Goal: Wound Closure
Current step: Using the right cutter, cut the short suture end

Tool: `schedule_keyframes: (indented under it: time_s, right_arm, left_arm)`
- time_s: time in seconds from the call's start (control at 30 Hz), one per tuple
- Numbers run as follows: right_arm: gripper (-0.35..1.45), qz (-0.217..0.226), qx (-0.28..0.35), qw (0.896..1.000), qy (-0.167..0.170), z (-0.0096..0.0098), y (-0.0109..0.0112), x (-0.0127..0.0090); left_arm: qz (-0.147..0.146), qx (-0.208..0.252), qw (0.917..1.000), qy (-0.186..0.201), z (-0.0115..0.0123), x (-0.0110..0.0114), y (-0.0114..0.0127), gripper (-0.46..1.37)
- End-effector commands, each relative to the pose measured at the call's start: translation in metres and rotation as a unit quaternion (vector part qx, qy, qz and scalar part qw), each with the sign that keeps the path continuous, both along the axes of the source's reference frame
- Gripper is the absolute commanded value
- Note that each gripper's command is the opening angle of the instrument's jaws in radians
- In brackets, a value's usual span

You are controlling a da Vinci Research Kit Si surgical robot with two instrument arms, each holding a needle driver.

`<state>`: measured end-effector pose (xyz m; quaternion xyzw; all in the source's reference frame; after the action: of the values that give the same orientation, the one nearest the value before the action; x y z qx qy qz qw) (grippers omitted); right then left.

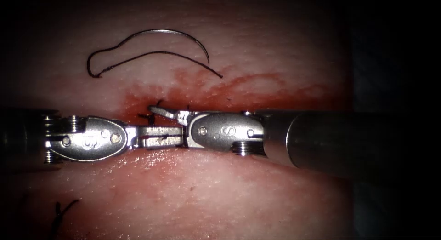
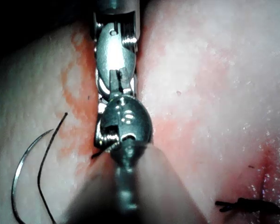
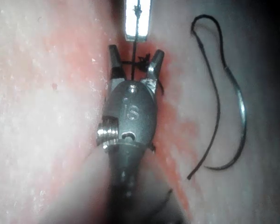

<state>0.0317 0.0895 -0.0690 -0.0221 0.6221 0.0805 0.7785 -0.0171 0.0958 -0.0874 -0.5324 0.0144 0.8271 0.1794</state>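
Both hands meet over the cut: our left hand (image 1: 158, 136) pinches the thread (image 3: 136, 46), our right hand (image 3: 135, 58) spreads around it. Far off, the needle (image 1: 183, 36) lies loose on the tissue (image 1: 257, 42).

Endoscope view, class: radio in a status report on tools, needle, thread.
Right tool fingers open astride thread at the cut. Left tool shut on that thread. Needle free on tissue, above the cut, loose thread beside it.

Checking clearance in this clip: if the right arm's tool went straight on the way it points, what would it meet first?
Probably the left tool: the right tool, open around thread, points straight at it, though depth is unclear.
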Motion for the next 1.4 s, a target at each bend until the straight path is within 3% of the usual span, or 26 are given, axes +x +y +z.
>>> schedule_keyframes:
  time_s: [0.03, 0.27, 0.4, 0.6, 0.63, 0.67, 0.7, 1.13, 1.17, 1.2, 1.23, 1.27, 1.3, 1.4]
  right_arm:
    - [1.08, -0.001, 0.0, 1.0, 0.0, 0.0, -0.0001, 0.0001]
    - [1.06, 0.0, -0.001, 1.0, 0.0, 0.0, -0.0002, 0.0005]
    - [0.93, -0.001, -0.001, 1.0, 0.0, 0.0002, -0.0002, 0.0007]
    - [0.35, -0.01, -0.003, 1.0, 0.009, 0.0005, -0.0005, 0.0013]
    - [0.09, -0.013, -0.003, 1.0, 0.011, 0.0006, -0.0006, 0.0014]
    - [-0.28, -0.015, -0.004, 1.0, 0.015, 0.0006, -0.0006, 0.0015]
    - [-0.35, -0.019, -0.004, 1.0, 0.019, 0.0006, -0.0007, 0.0015]
    - [-0.35, -0.004, 0.01, 1.0, 0.011, 0.0004, -0.0001, 0.0007]
    - [-0.25, -0.004, 0.01, 1.0, 0.011, 0.0003, -0.0001, 0.0006]
    - [0.24, -0.003, 0.01, 1.0, 0.012, 0.0003, -0.0001, 0.0006]
    - [0.55, -0.003, 0.01, 1.0, 0.012, 0.0003, -0.0001, 0.0005]
    - [0.7, -0.004, 0.01, 1.0, 0.012, 0.0003, -0.0002, 0.0005]
    - [0.97, -0.004, 0.01, 1.0, 0.012, 0.0002, -0.0002, 0.0005]
    - [1.21, -0.001, 0.01, 1.0, 0.01, 0.0001, -0.0003, 0.0002]
  left_arm:
    - [0.002, 0.001, 1.0, -0.001, 0.0, 0.0, 0.0, -0.35]
    - [0.004, 0.001, 1.0, -0.002, 0.0, -0.0001, -0.0002, -0.35]
    - [0.005, 0.002, 1.0, -0.004, -0.0001, -0.0004, -0.0003, -0.35]
    - [0.008, 0.003, 1.0, -0.006, -0.0003, -0.0008, -0.0006, -0.35]
    - [0.008, 0.003, 1.0, -0.005, -0.0003, -0.0008, -0.0006, -0.35]
    - [0.009, 0.0, 1.0, -0.005, -0.0003, -0.0008, -0.0006, -0.35]
    - [0.009, 0.0, 1.0, -0.005, -0.0003, -0.0008, -0.0006, -0.35]
    - [0.01, 0.0, 0.9999, -0.006, -0.0004, -0.0008, -0.0007, -0.35]
    - [0.011, 0.0, 0.9999, -0.006, -0.0004, -0.0007, -0.0007, -0.35]
    - [0.011, 0.0, 0.9999, -0.006, -0.0004, -0.0006, -0.0007, -0.35]
    - [0.011, 0.0, 0.9999, -0.006, -0.0004, -0.0006, -0.0007, -0.35]
    - [0.011, 0.0, 0.9999, -0.006, -0.0004, -0.0006, -0.0007, -0.35]
    - [0.012, 0.0, 0.9999, -0.006, -0.0004, -0.0004, -0.0007, -0.35]
    - [0.013, 0.0, 0.9999, -0.007, -0.0004, -0.0001, -0.0008, -0.35]
